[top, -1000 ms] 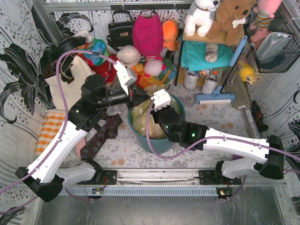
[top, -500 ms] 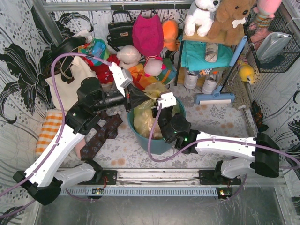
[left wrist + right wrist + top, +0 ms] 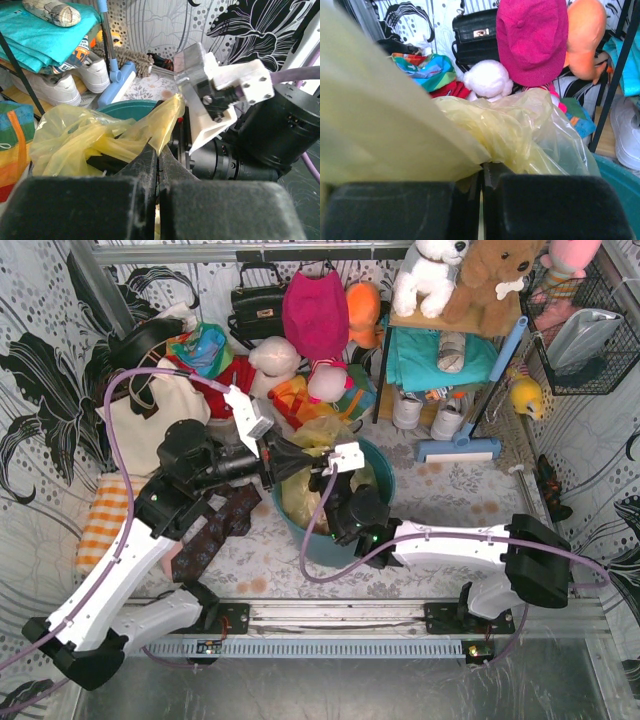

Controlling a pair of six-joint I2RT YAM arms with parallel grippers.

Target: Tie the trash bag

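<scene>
1. Change since a second earlier: left pincer (image 3: 159, 150) had drawn back leftward from the teal bin (image 3: 335, 545); right pincer (image 3: 481, 172) had swung left across the bin's mouth.
2. Trash bag (image 3: 303, 498): seated in the teal bin, mouth bunched up above the rim.
3. Left pincer: closed to a slit, yellow flap pinched between the tips.
4. Right pincer: fully closed, bag film caught at the tips.
5. Progress: both flaps gripped and raised; no knot visible. Crossing, looping and tightening were judged outstanding.
6. Pose: left arm reached in level from the left; right forearm lay low over the surface, wrist turned up at the bin.
</scene>
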